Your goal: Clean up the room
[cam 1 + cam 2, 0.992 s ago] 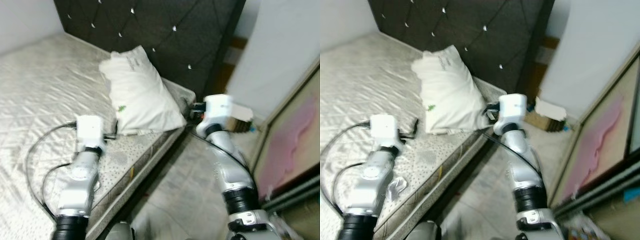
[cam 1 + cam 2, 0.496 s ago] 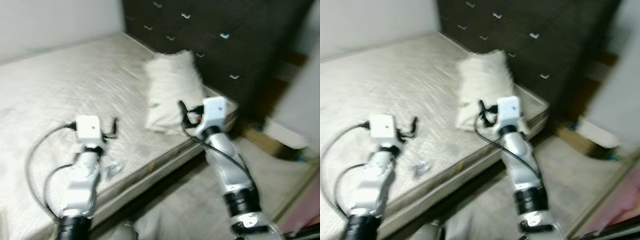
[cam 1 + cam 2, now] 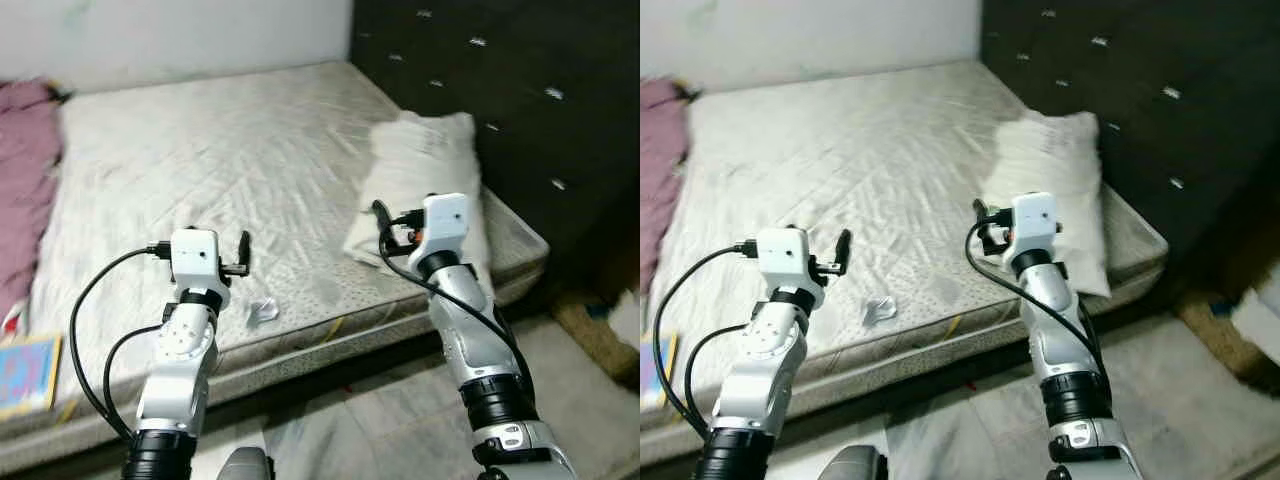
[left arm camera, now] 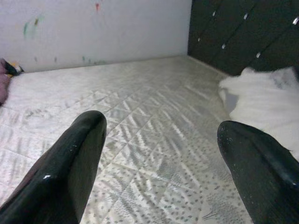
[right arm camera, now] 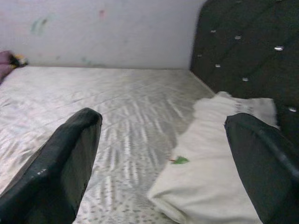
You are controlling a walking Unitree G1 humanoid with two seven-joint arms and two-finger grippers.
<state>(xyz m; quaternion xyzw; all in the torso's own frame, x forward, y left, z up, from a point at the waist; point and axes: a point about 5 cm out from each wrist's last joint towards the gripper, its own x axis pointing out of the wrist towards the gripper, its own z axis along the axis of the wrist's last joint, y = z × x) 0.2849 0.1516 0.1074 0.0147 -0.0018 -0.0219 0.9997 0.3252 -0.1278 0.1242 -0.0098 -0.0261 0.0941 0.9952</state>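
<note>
Both the left gripper (image 4: 159,163) and right gripper (image 5: 163,163) hover, jaws apart, over the mattress (image 3: 200,170); the pillow (image 3: 425,180) lies far right.

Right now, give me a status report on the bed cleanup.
Left gripper and right gripper open, empty, raised over the mattress. Crumpled wrapper lies near the bed edge between them, untouched. Pillow by the headboard. Nothing blocking.

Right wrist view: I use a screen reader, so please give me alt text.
The right gripper, fingers open and empty, faces a white pillow lying on a bare quilted mattress beside a dark tufted headboard.
</note>
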